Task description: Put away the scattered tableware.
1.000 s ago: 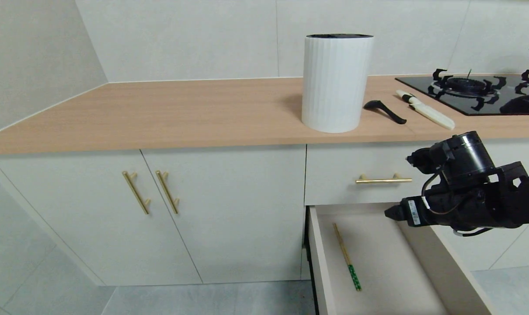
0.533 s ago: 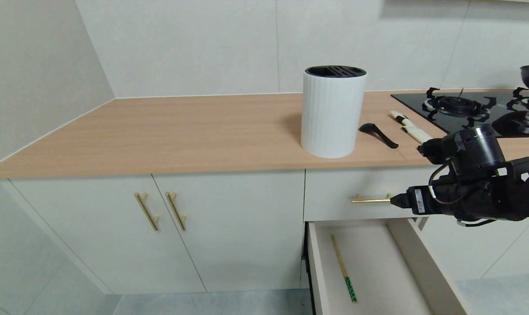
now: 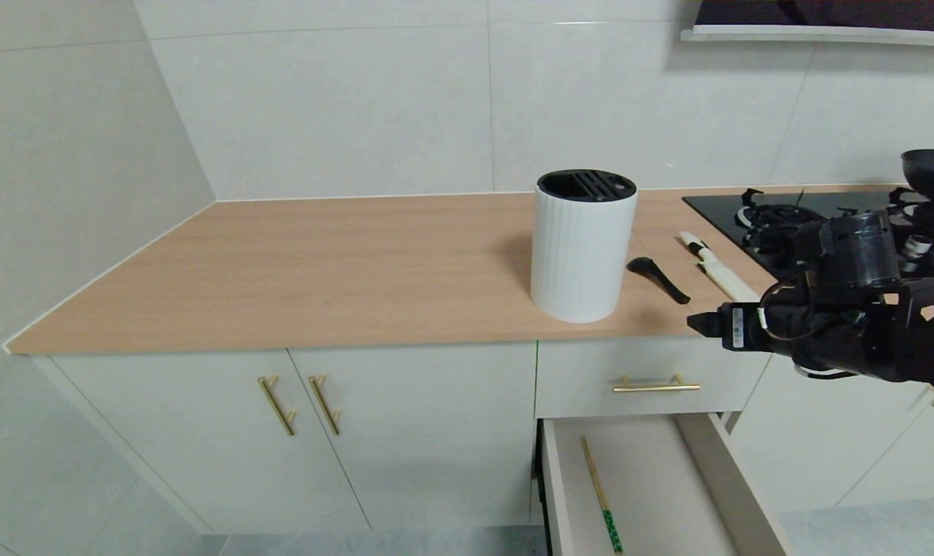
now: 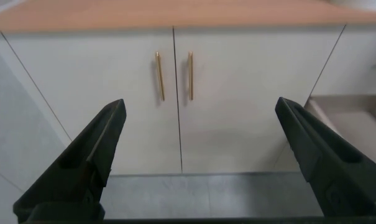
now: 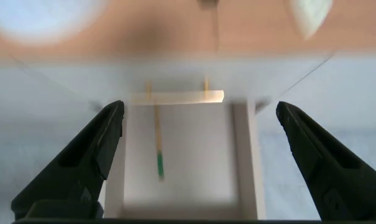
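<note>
We judge the tidying as barely begun. A thin wooden chopstick with a green end [image 3: 602, 494] already lies in the open pale drawer [image 3: 550, 479], below our right hand [image 3: 698, 324] and a little to its left. The right hand is empty, its fingers spread wide, and sits level with the front edge of the light wooden surface [image 3: 359, 270]. Just beyond the hand, a black plastic spoon [image 3: 658, 276] and a white-handled knife [image 3: 715, 266] lie apart on the surface, both yet to be stowed. A tall white ribbed holder with a black slotted top [image 3: 583, 247] stands farther to the hand's left. Our left hand [image 4: 199, 106] is empty too, with its fingers spread.
</note>
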